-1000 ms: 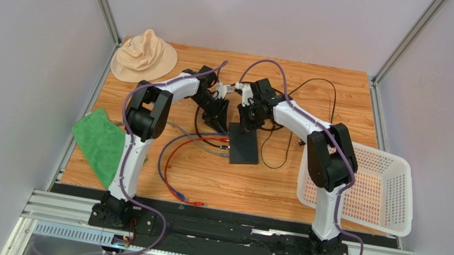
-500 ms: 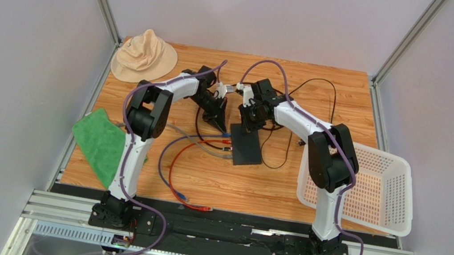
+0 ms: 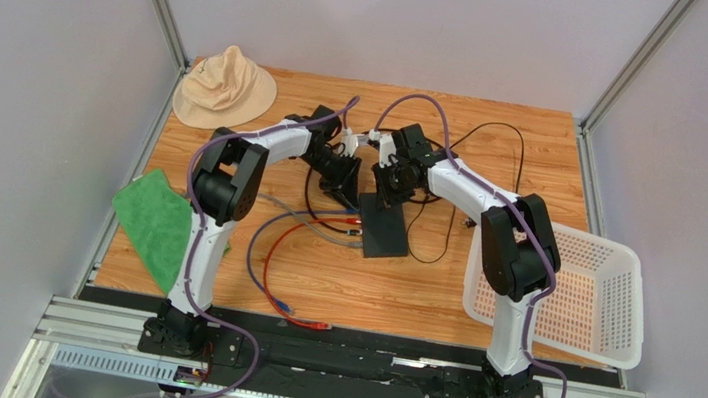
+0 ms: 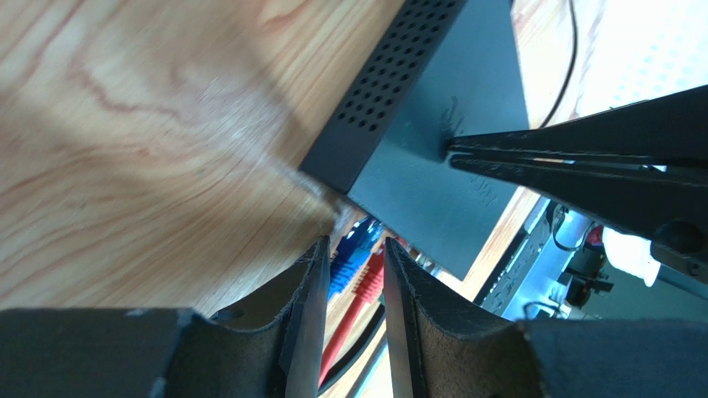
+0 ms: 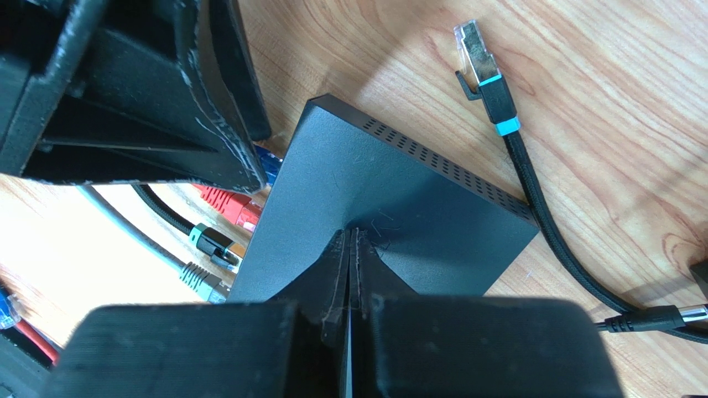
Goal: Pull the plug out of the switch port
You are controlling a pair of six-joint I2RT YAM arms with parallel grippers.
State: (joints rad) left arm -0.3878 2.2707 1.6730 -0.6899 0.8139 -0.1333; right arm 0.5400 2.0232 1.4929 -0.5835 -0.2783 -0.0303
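Observation:
The switch (image 3: 385,233) is a flat black box in the middle of the table. Its sockets face left, and blue, red, black and grey plugs sit along that edge. My right gripper (image 3: 382,195) is shut, and its tips (image 5: 349,234) press down on the switch's top (image 5: 390,191). My left gripper (image 3: 348,198) is open with a narrow gap, at the switch's far left corner. In the left wrist view its tips (image 4: 353,245) frame the blue plug (image 4: 356,249) and the red plug (image 4: 371,278), which lie just beyond them by the switch (image 4: 440,124).
A loose black cable with a cyan-banded plug (image 5: 482,70) lies past the switch. A white basket (image 3: 565,294) is at the right, a tan hat (image 3: 225,85) at the far left and a green cloth (image 3: 160,223) at the left edge. Cable loops trail toward the front.
The switch has turned slightly under my right gripper. My left gripper has moved slightly closer to the switch's socket edge. My right gripper stays pressed on the top.

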